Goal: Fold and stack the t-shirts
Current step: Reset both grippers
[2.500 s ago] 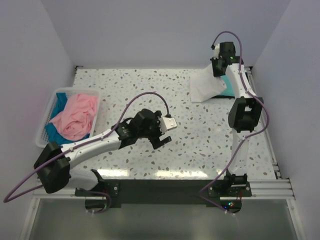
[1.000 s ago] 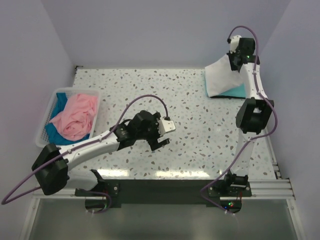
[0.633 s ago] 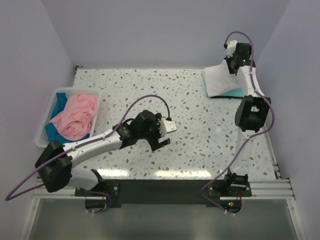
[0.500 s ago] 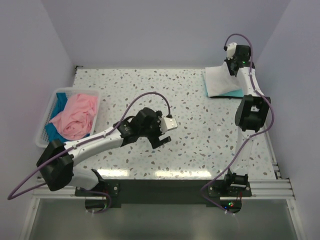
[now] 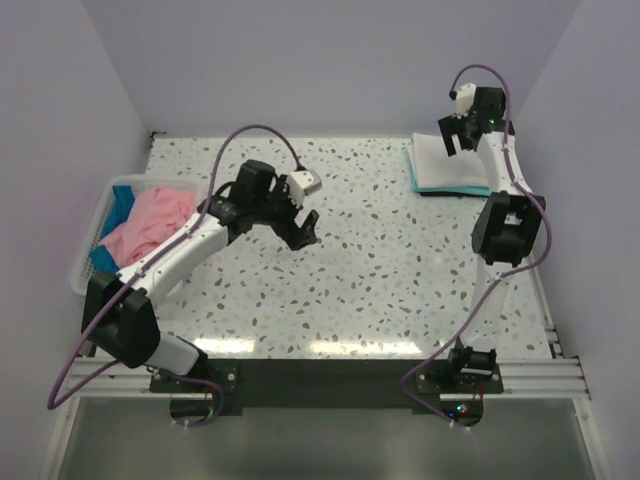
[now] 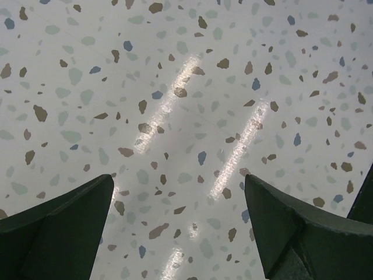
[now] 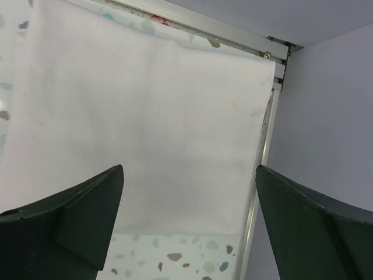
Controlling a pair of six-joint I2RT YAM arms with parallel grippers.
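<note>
A folded white t-shirt lies flat at the table's back right corner, on top of a teal t-shirt whose edge peeks out along its near side. My right gripper hovers just above the white shirt, open, with nothing between its fingers. A pink t-shirt lies crumpled over a blue t-shirt in the basket at the left. My left gripper is open over bare table, right of the basket and apart from it.
The white lattice basket sits at the table's left edge. A metal rail and the wall run close beside the stacked shirts on the right. The speckled tabletop lies under my left gripper.
My right gripper has opened and let go of the white shirt, which dropped flat onto the teal one. My left arm swung back and left, closer to the basket.
</note>
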